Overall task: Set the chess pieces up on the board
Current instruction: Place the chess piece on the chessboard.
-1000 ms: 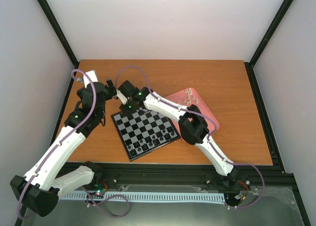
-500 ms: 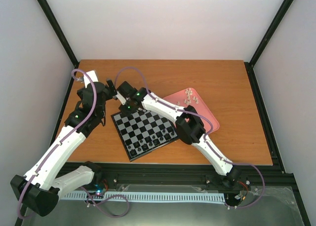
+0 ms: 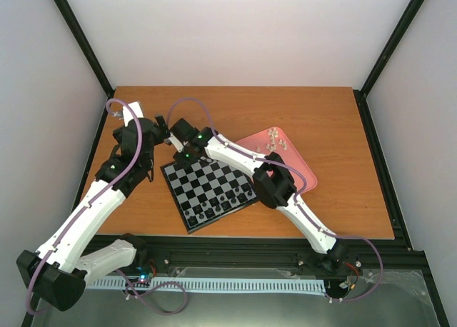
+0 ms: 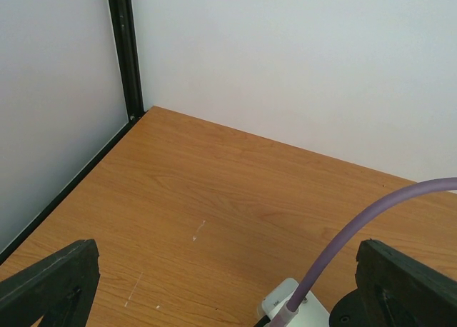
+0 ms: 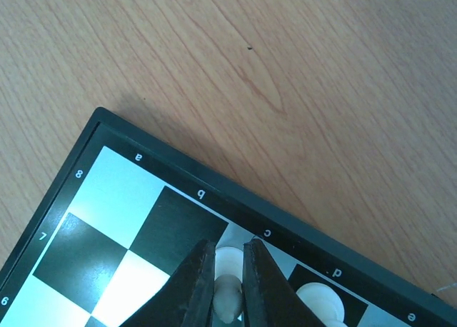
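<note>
Right now the right claw (image 5: pixel 228 247) is nearly shut, hugging a white piece (image 5: pixel 227 307) on the edge row of the board (image 5: pixel 121 180) — if it lifts off crooked, the piece may tip onto its neighbour (image 5: pixel 321 298).

Right arm (image 3: pixel 273 185) has swung its elbow left, closer to the board (image 3: pixel 193 185); left arm (image 3: pixel 107 191) has hardly moved.

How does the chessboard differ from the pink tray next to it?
The chessboard is black-framed and checkered; the pink tray is plain with rounded corners. The chessboard carries dark pieces along its near side, the pink tray cream pieces at its far corner. Both lie flat, askew on the table.
</note>
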Robot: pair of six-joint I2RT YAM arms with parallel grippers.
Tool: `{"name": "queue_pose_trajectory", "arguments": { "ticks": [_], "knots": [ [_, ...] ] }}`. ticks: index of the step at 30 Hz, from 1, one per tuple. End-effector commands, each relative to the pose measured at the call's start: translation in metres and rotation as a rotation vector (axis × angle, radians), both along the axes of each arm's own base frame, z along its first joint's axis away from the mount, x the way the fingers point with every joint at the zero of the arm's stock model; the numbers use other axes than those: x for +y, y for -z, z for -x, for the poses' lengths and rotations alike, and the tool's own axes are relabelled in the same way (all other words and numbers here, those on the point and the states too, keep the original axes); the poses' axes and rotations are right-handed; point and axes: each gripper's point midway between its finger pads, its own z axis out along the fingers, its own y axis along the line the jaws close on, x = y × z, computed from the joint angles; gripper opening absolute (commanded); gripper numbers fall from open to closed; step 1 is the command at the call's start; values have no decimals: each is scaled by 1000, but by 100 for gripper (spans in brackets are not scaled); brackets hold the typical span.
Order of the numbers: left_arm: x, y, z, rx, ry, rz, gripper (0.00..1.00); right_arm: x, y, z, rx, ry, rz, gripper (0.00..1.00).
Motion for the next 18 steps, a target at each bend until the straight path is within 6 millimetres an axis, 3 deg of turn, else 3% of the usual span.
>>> {"name": "queue_pose_trajectory", "arguments": {
  "ticks": [1, 8, 18],
  "knots": [
    [2, -5, -3, -17, -17, 11, 100, -3, 2, -8, -11, 19, 8, 12],
    [2, -4, -3, -14, -17, 10, 100, -6, 4, -11, -14, 27, 18, 12],
    [2, -4, -3, -14, -16, 10, 100, -6, 2, -7, -2, 8, 16, 22]
  ]
}}
